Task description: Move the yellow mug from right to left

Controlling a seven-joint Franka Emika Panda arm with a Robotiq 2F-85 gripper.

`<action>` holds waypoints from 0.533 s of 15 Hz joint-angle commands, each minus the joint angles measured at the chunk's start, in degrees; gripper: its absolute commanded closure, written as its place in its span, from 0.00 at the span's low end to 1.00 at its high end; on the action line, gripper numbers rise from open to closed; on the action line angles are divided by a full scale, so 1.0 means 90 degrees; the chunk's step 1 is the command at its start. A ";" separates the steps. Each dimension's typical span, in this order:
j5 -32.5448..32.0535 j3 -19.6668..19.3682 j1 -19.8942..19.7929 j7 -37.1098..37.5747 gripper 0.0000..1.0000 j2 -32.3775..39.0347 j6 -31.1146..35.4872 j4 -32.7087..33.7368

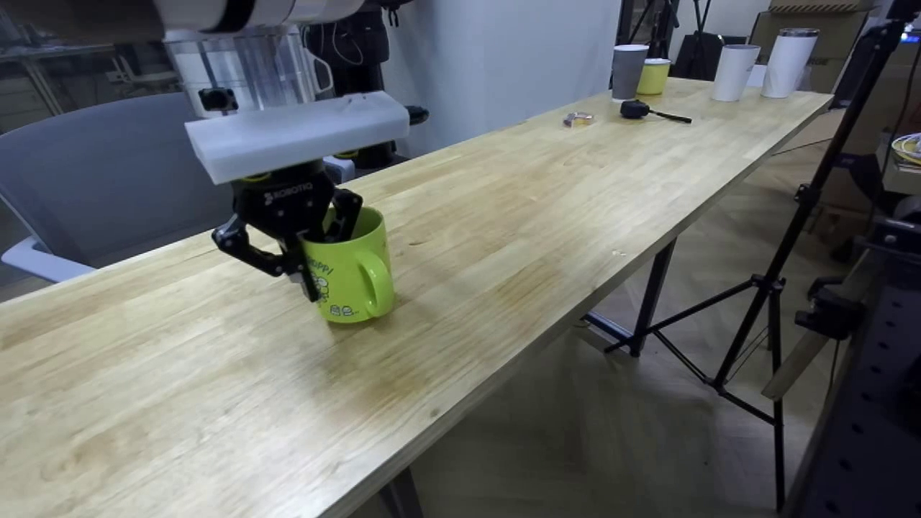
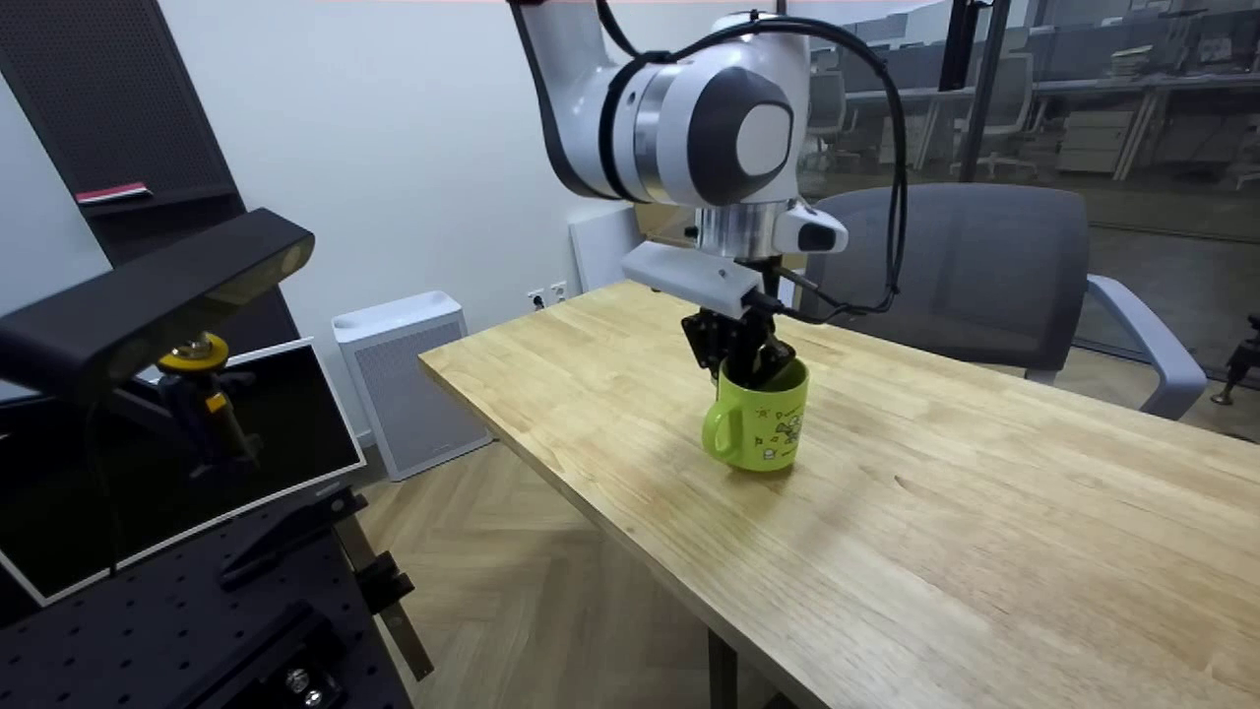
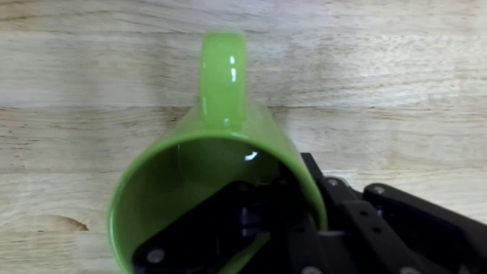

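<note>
The yellow mug (image 1: 357,277) is lime yellow-green and roughly upright over the wooden table. It also shows in an exterior view (image 2: 768,428), with its handle toward the table's edge. In the wrist view the mug (image 3: 223,95) has its handle pointing to the top of the picture. My gripper (image 1: 314,277) straddles the mug's wall, one finger inside and one outside, both close against it. In the wrist view the gripper (image 3: 298,167) pinches the rim's right side. The inner fingertip is hidden in the mug. I cannot tell whether the base touches the table.
On the table's far end stand a grey cup (image 1: 629,72), a small yellowish cup (image 1: 653,76), and white cups (image 1: 735,72). A black tape-like tool (image 1: 634,109) and a small packet (image 1: 578,119) lie nearer. A chair (image 2: 955,266) and a tripod (image 1: 777,280) flank the table.
</note>
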 commanded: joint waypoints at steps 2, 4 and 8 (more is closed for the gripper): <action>-0.0329 -0.0198 0.0317 0.0289 0.98 0.0183 0.0314 0.0031; -0.0423 -0.0288 0.0399 0.0313 0.98 0.0280 0.0405 0.0053; -0.0530 -0.0405 0.0522 0.0421 0.66 0.0291 0.0378 0.0068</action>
